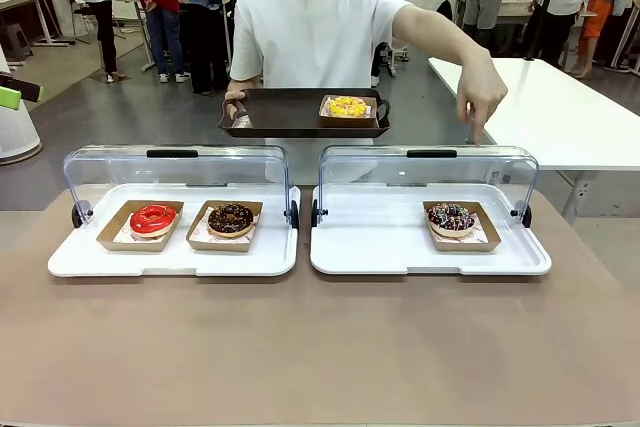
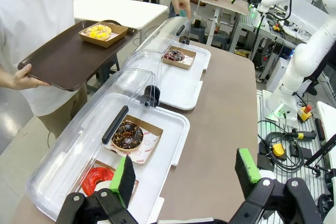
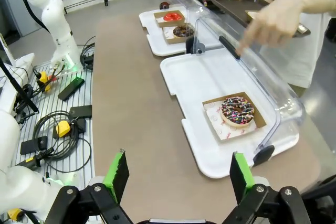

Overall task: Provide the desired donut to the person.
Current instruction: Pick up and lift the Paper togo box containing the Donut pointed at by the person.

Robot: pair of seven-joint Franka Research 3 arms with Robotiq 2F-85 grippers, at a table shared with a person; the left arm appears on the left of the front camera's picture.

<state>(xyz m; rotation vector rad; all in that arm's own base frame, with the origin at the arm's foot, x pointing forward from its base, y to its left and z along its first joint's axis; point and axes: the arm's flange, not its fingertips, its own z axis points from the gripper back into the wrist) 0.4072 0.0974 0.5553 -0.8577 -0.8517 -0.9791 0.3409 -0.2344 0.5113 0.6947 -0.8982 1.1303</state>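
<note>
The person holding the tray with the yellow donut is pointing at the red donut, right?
Not quite. The front view shows the person's hand pointing down over the right case, at the sprinkled chocolate donut, not the red donut. The rest holds.

Near side open, far side walled
The near worktop [image 1: 320, 347] lies free; the raised left lid [image 1: 170, 175] and right lid [image 1: 430, 175] wall the far side, a person's hand [image 1: 483, 97] just above the right one.

The left gripper [image 2: 185, 174] and right gripper [image 3: 178, 176] are alike: black linked fingers [image 2: 129, 184], bright green pads [image 2: 248, 165], round silver pivot pins [image 2: 73, 198]. The person [image 1: 320, 32] at the far side wears a plain white short-sleeved shirt [image 1: 300, 52] and khaki trousers [image 2: 63, 115]
</note>
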